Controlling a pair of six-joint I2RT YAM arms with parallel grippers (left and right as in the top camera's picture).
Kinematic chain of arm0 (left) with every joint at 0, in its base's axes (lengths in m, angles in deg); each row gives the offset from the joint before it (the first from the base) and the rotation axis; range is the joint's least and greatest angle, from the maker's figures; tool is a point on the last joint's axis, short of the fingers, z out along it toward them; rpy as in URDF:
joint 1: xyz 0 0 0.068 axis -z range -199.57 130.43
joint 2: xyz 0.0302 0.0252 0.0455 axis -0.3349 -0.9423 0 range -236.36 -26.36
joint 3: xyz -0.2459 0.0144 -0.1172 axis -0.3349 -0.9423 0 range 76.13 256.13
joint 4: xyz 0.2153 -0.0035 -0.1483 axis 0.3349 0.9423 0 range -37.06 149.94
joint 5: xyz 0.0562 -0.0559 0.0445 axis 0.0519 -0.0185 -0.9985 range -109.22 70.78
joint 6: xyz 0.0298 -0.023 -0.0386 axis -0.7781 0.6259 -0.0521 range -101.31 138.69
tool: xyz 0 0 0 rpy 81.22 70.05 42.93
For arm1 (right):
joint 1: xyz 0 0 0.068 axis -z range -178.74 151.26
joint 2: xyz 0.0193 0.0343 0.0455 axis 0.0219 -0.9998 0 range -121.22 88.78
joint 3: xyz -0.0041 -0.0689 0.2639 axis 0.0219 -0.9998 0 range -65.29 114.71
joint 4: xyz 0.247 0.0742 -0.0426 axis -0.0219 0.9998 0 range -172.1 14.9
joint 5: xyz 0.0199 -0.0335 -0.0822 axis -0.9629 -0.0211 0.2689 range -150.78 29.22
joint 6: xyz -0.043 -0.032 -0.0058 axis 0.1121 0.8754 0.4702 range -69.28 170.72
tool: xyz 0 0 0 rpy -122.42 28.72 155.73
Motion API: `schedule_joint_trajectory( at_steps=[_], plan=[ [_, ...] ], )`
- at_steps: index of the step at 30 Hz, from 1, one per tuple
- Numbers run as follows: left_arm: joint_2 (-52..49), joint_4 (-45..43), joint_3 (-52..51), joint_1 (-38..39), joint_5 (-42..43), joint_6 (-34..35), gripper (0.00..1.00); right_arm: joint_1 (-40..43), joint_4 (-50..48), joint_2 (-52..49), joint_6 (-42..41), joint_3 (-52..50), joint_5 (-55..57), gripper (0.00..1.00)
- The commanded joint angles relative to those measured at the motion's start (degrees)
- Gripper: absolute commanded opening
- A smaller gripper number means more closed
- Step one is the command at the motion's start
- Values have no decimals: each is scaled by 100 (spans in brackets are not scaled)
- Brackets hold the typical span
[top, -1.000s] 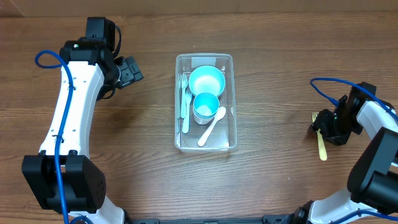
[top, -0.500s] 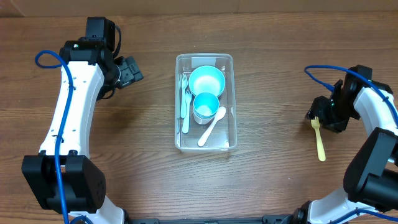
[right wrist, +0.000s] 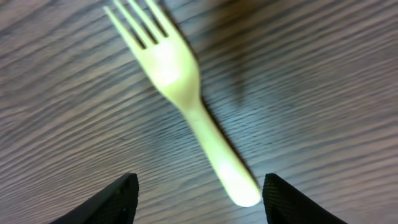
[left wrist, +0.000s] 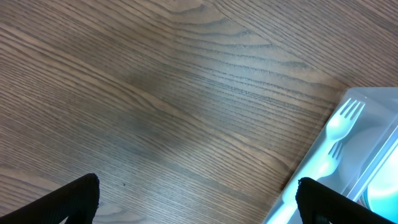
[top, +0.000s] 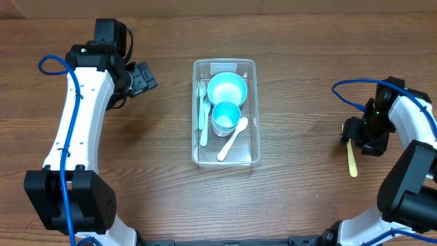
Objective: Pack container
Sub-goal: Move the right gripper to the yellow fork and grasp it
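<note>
In the middle of the counter [top: 307,61] sits the clear container [top: 250,154], its long sides running from the far edge toward the near one. Inside it, a light-blue bowl [top: 227,87] fills the far end, a light-blue cup [top: 226,116] stands just on the near side of the bowl, a white spoon [top: 232,139] lies slanted at the near end, and two pale forks [top: 203,113] lie along the left wall.

The left fingers [left wrist: 71,202] are spread wide with nothing between them, hanging over bare wood toward the far left of the counter. The container is apart from them, off to their right; the left wrist view catches only one corner of it, with fork tines showing through the plastic.

The right fingers [right wrist: 121,199] are out by the right edge of the counter, well away from the container. They stand apart, one on either side of a yellow fork [right wrist: 186,106] that lies flat on the wood. Neither finger touches the fork's handle.
</note>
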Motion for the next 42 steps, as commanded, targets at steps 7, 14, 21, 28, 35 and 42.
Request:
schedule_joint_trajectory(
  at_steps=[7,14,21,28,35,42],
  plan=[
    [31,-22,37,2,-28,-68,100,11,-940,-7,476,-527,446,66],
    [31,-22,37,2,-28,-66,100,11,-1399,-7,942,-822,417,68],
    [31,-22,37,2,-28,-66,100,11,-1838,-17,1067,-1047,219,42],
    [31,-22,37,2,-26,-66,100,11,-1985,-17,1038,-1067,-85,27],
    [31,-22,37,2,-28,-66,100,4,-2055,-15,1021,-1029,-234,20],
    [31,-22,37,2,-28,-68,100,4,-2015,-15,1016,-927,-269,14]
  ],
)
